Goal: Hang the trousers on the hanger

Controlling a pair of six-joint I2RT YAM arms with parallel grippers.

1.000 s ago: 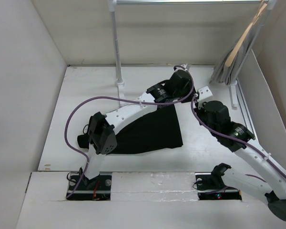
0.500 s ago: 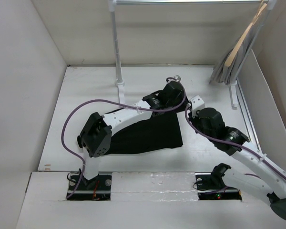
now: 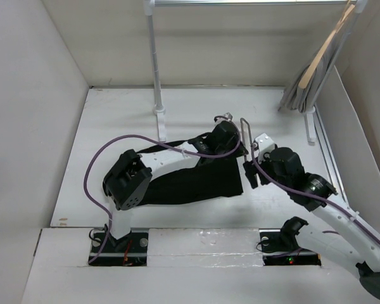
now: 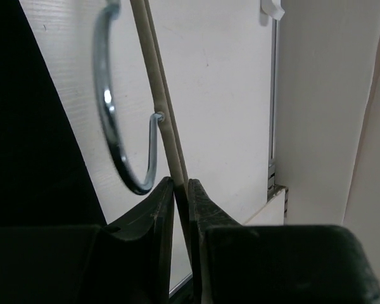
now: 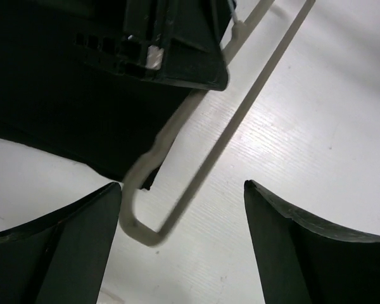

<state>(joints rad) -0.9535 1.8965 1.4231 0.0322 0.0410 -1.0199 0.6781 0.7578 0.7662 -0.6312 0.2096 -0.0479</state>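
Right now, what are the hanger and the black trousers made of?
The hanger looks like thin metal wire with a matte cream coating; its hook is bare shiny metal, mirror-bright. The trousers look like soft matte black cloth, lying flat and limp.

The trousers point(image 3: 196, 183) are plain black, with no pattern. The hanger point(image 4: 164, 126) is pale greyish-cream wire, and its hook point(image 4: 111, 126) is bright, mirror-like chrome. The table point(image 3: 114, 126) is white with a faint fine grain, and the walls point(image 3: 25, 126) are off-white. The left arm point(image 3: 168, 157) and right arm point(image 3: 339, 215) have white links and black joints, each trailed by a purple cable point(image 3: 88, 171). The left gripper point(image 4: 182, 187) and right gripper point(image 5: 182, 190) are matt black. At the back, the rack post point(image 3: 153, 57) is white. The wooden hanger point(image 3: 326, 44) is pale tan, and the garment point(image 3: 297, 92) on it is plain grey.
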